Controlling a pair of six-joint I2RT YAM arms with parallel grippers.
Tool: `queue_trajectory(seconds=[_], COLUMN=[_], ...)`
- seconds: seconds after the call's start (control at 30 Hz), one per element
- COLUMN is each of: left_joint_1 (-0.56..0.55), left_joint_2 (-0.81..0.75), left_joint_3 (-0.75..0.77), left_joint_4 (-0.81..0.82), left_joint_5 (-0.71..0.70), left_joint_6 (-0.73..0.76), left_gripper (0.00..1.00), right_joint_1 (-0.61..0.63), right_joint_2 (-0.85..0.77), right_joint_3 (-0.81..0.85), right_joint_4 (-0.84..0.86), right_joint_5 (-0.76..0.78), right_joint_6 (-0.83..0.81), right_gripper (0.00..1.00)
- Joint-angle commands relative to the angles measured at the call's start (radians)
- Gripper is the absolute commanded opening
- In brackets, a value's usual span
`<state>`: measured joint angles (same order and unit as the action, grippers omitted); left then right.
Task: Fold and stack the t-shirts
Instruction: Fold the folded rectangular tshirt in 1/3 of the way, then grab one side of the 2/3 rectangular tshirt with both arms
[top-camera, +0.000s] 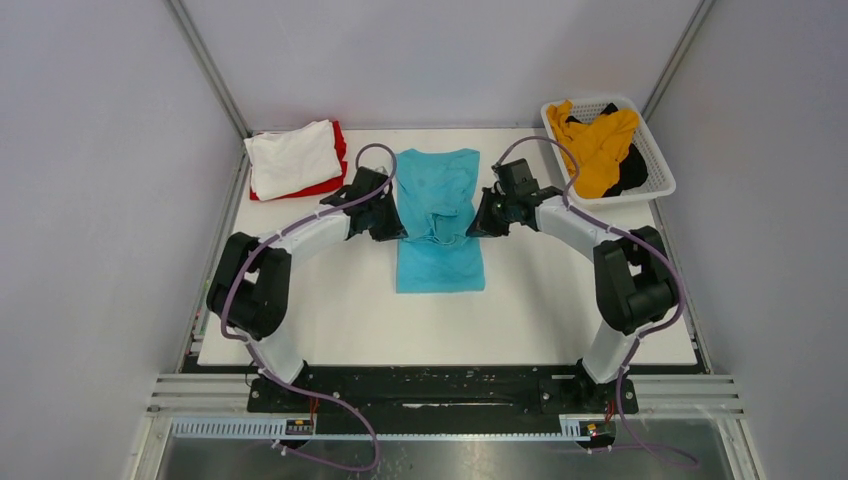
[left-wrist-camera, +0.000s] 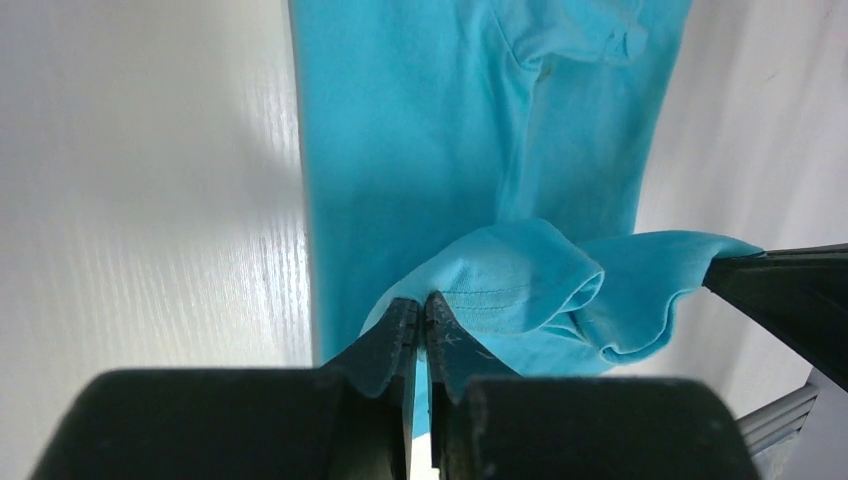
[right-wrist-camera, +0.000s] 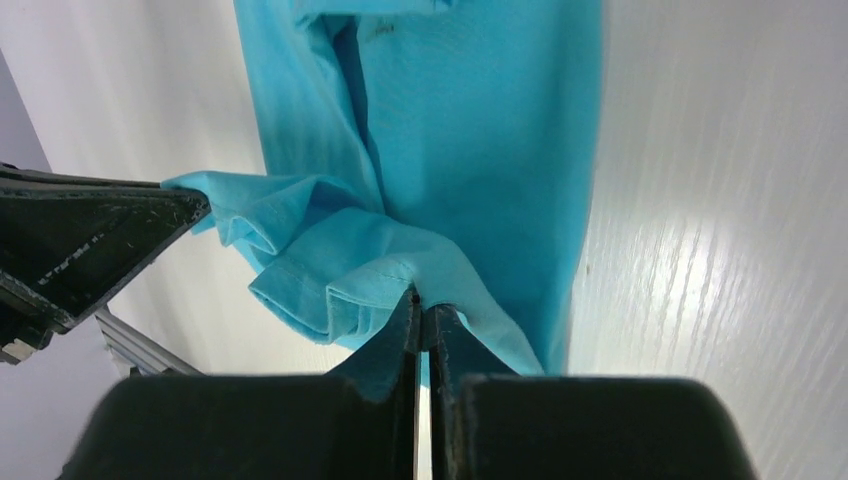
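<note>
A teal t-shirt lies lengthwise on the white table, its sides folded in. My left gripper is shut on the left part of a raised hem of the teal t-shirt; my right gripper is shut on the right part of that hem on the teal t-shirt. The pinched cloth sags in a fold between the two. In each wrist view the other gripper's fingers show at the edge. A folded white t-shirt lies on a red t-shirt at the back left. A mustard yellow t-shirt and a black t-shirt fill the basket.
A white mesh basket stands at the table's back right corner. Grey walls with metal posts close in the table on three sides. A black rail with both arm bases runs along the near edge.
</note>
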<state>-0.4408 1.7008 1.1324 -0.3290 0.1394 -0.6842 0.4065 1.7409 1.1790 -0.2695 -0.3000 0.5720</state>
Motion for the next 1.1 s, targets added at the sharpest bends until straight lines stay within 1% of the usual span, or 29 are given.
queue_trajectory(seconds=[0.0, 0.1, 0.13, 0.17, 0.23, 0.27, 0.3, 0.33, 0.37, 0.4, 0.47, 0.53, 0.63, 0.7, 0.83, 0.93, 1.03, 1.07], left_joint_1=[0.02, 0.036, 0.042, 0.049, 0.065, 0.07, 0.071, 0.071, 0.071, 0.071, 0.07, 0.071, 0.069, 0.057, 0.008, -0.028, -0.046, -0.048], left_joint_2=[0.04, 0.084, 0.094, 0.101, 0.107, 0.105, 0.091, 0.071, 0.037, 0.0, -0.075, -0.142, -0.227, -0.275, -0.354, -0.387, -0.363, -0.345], left_joint_3=[0.079, 0.117, 0.127, 0.134, 0.15, 0.157, 0.16, 0.154, 0.136, 0.109, 0.04, -0.049, -0.177, -0.246, -0.354, -0.42, -0.459, -0.467], left_joint_4=[0.007, -0.003, -0.004, -0.004, 0.001, 0.0, 0.001, 0.005, 0.02, 0.033, 0.054, 0.066, 0.103, 0.112, 0.095, 0.102, 0.127, 0.137], left_joint_5=[0.025, 0.033, 0.033, 0.033, 0.05, 0.069, 0.079, 0.078, 0.077, 0.074, 0.066, 0.076, 0.121, 0.146, 0.117, 0.096, 0.096, 0.101], left_joint_6=[0.034, 0.041, 0.043, 0.041, 0.044, 0.049, 0.057, 0.065, 0.07, 0.074, 0.072, 0.065, 0.041, 0.035, 0.031, 0.01, -0.008, -0.015], left_gripper=[0.06, 0.08, 0.14, 0.2, 0.31, 0.42, 0.55, 0.78, 0.96, 0.99, 0.99, 0.99, 0.99, 0.99, 0.97, 0.88, 0.79, 0.74], right_joint_1=[-0.021, -0.042, -0.048, -0.056, -0.068, -0.073, -0.076, -0.077, -0.076, -0.076, -0.077, -0.076, -0.075, -0.075, -0.071, -0.066, -0.055, -0.05], right_joint_2=[0.06, 0.11, 0.127, 0.141, 0.158, 0.158, 0.152, 0.138, 0.12, 0.087, 0.026, -0.042, -0.14, -0.19, -0.271, -0.303, -0.293, -0.278], right_joint_3=[0.078, 0.118, 0.135, 0.152, 0.178, 0.187, 0.19, 0.188, 0.176, 0.155, 0.086, -0.017, -0.214, -0.311, -0.415, -0.463, -0.477, -0.478], right_joint_4=[0.041, 0.049, 0.048, 0.045, 0.044, 0.043, 0.037, 0.029, 0.023, 0.02, 0.025, 0.058, 0.158, 0.237, 0.231, 0.232, 0.22, 0.219], right_joint_5=[-0.017, -0.036, -0.043, -0.051, -0.065, -0.071, -0.072, -0.067, -0.064, -0.059, -0.039, -0.037, -0.08, -0.125, -0.135, -0.122, -0.1, -0.097], right_joint_6=[-0.024, -0.029, -0.037, -0.041, -0.044, -0.047, -0.053, -0.059, -0.068, -0.075, -0.078, -0.059, 0.007, 0.049, 0.052, 0.049, 0.043, 0.042], right_gripper=[0.05, 0.06, 0.07, 0.1, 0.24, 0.45, 0.86, 0.98, 0.99, 0.99, 0.99, 0.99, 0.99, 0.99, 1.0, 0.98, 0.95, 0.94])
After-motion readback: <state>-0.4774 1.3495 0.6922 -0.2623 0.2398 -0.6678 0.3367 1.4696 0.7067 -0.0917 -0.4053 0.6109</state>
